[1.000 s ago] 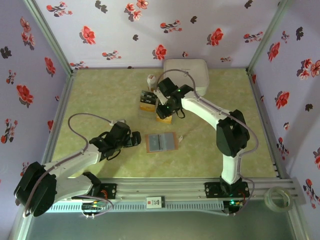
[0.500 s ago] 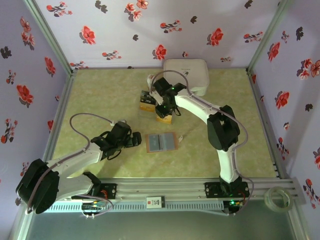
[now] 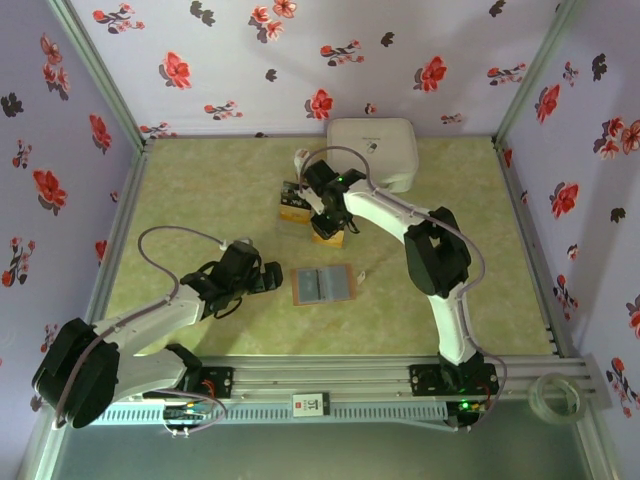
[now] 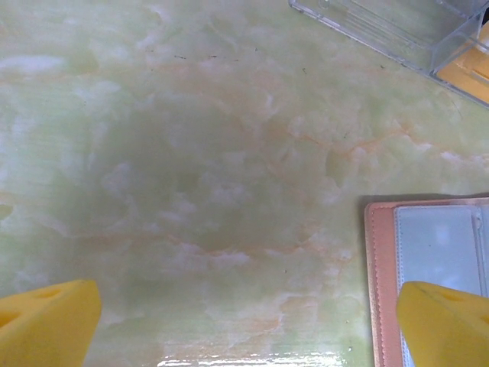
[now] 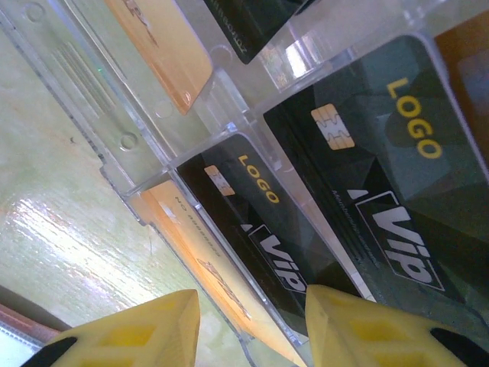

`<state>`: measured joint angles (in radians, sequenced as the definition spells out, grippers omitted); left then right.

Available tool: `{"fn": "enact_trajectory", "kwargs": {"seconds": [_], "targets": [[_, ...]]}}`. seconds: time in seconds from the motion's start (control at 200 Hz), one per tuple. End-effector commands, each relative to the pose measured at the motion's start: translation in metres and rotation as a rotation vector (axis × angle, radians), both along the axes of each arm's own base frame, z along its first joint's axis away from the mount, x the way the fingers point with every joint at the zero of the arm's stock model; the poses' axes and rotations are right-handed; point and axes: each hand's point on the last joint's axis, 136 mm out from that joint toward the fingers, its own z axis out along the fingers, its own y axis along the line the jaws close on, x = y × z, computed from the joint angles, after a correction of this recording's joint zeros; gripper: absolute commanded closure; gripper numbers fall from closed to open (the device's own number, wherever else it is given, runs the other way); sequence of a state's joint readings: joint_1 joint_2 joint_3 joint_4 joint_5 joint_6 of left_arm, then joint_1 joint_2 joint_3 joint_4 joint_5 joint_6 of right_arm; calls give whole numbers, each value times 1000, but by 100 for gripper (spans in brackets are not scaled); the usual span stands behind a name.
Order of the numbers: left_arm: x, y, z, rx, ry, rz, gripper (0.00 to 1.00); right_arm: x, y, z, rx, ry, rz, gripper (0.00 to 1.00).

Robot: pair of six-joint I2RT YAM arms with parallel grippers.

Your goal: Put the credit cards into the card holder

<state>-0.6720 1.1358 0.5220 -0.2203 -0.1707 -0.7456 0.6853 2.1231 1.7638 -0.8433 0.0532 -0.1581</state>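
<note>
Several black and gold credit cards (image 5: pixel 367 153) sit in a clear rack (image 5: pixel 107 145) toward the table's (image 3: pixel 200 190) far edge, before a white case (image 3: pixel 372 150). The right gripper (image 5: pixel 252 325) straddles their ends, fingers partly apart; whether it grips one cannot be told. The card holder (image 3: pixel 322 285) lies open nearer the near edge, with the left gripper (image 4: pixel 246 321) spread wide just beside it.

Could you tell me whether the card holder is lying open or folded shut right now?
Open: the card holder lies spread flat, its grey inside facing up with the reddish-brown border around it.
</note>
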Motion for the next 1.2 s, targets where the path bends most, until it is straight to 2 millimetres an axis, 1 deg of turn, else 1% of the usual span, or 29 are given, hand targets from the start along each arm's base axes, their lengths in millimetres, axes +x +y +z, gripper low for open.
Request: {"fn": "enact_trajectory", "kwargs": {"seconds": [0.0,0.255,0.51,0.825,1.195], "targets": [[4,-2,4,-5,-16,-13,0,1,0,-9,-29,5,19,59],[6,-2,4,-10,-16,-8,0,-8,1,-15,-13,31,24,60],[7,-3,3,-11,-10,-10,0,-16,3,-20,-4,36,40,66],[8,-3,1,-5,-6,-10,0,-20,5,-8,34,11,60,69],[9,-4,-1,-4,3,-10,0,-26,11,-7,64,28,125,76]]}}
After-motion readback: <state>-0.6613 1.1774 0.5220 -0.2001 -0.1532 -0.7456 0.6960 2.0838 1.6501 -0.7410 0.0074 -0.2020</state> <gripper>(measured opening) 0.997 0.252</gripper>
